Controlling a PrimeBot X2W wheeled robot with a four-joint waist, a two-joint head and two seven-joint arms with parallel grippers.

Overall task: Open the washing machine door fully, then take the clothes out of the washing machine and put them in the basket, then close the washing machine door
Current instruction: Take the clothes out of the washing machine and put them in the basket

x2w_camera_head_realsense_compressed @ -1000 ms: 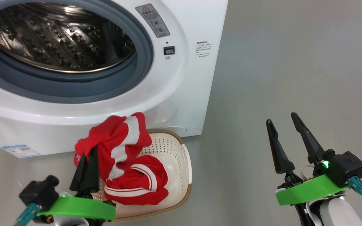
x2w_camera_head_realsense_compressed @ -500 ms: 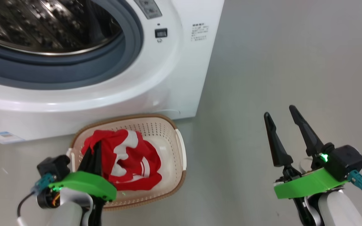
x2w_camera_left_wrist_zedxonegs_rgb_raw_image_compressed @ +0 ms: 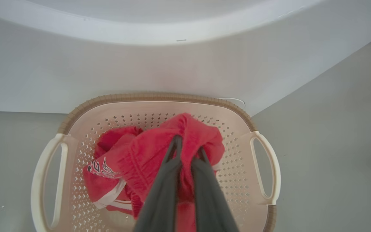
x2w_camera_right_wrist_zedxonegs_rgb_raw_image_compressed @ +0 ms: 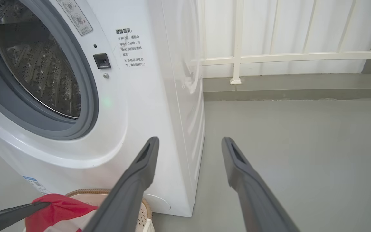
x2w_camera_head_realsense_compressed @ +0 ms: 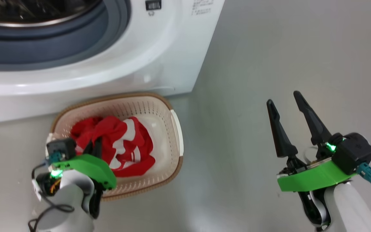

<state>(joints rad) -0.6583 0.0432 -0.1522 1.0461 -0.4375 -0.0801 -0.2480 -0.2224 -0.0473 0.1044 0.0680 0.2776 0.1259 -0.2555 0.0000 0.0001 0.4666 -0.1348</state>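
Grey concrete floor (x2w_camera_head_realsense_compressed: 253,64) runs up to the white front of the washing machine (x2w_camera_head_realsense_compressed: 108,64), and the basket (x2w_camera_head_realsense_compressed: 176,129) sits on that floor just below the machine's open mouth, its far rim close to the white panel. The clothes (x2w_camera_head_realsense_compressed: 114,145), a red garment with white stripes, lie bunched inside the basket, mostly towards its left half.

The left pincer (x2w_camera_left_wrist_zedxonegs_rgb_raw_image_compressed: 188,144) reaches down into the basket, shut on a fold of the red fabric; in the left wrist view the two dark fingers pinch a raised ridge of cloth above the rest of the heap. The right pincer (x2w_camera_head_realsense_compressed: 283,97) hangs over bare floor well to the right, jaws spread wide and holding nothing.

The step in hand looks like the release. To do it well:

- Open the jaws fully while they are over the middle of the basket, so the pinched fold drops inside the rim.
- Lift straight up afterwards, since soft cloth may cling to the fingers and be dragged out.
- Avoid pushing on the basket wall; it looks light and could slide.
- From the right wrist view, the steel drum (x2w_camera_right_wrist_zedxonegs_rgb_raw_image_compressed: 40,64) looks empty, so the washing machine door probably comes next.
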